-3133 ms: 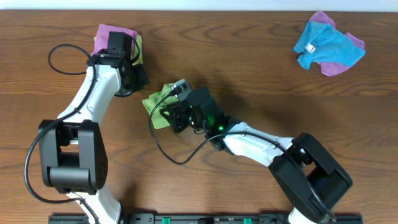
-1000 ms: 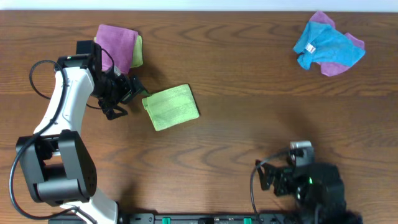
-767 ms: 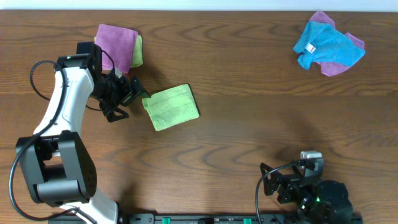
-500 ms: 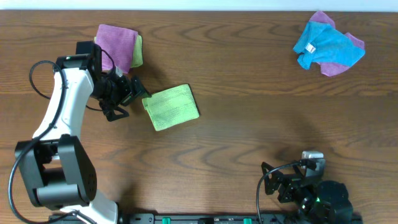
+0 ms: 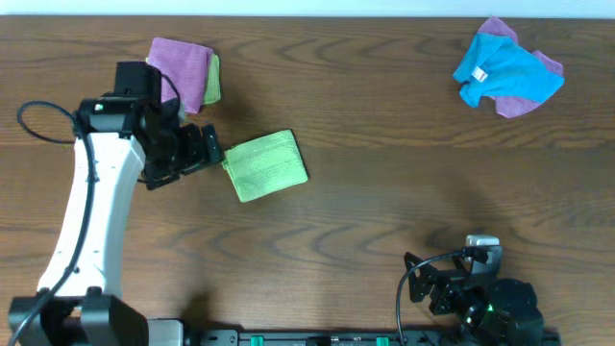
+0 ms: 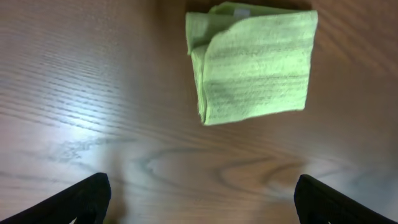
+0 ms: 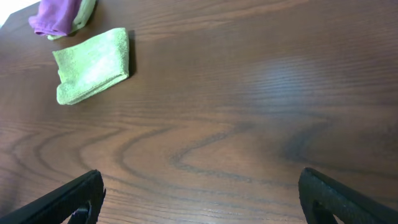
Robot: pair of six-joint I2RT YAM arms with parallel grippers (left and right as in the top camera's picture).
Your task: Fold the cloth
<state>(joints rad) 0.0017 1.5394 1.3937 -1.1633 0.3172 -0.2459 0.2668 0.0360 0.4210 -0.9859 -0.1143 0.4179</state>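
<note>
L arm [image 5: 91,211] stands up from the near edge, white link leaning slightly, wrist bent sideways toward the R side. L gripper [image 5: 213,154] points that way, jaws spread wide; its dark fingertips [image 6: 93,194] show only at the bottom corners of the wrist view. R arm [image 5: 495,306] sits folded low at the near edge. R gripper [image 5: 415,277] points toward the L side, jaws also wide apart.

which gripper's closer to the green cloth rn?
Left. The left gripper hangs open right beside the green cloth; the right gripper is far off, retracted near its base.
</note>
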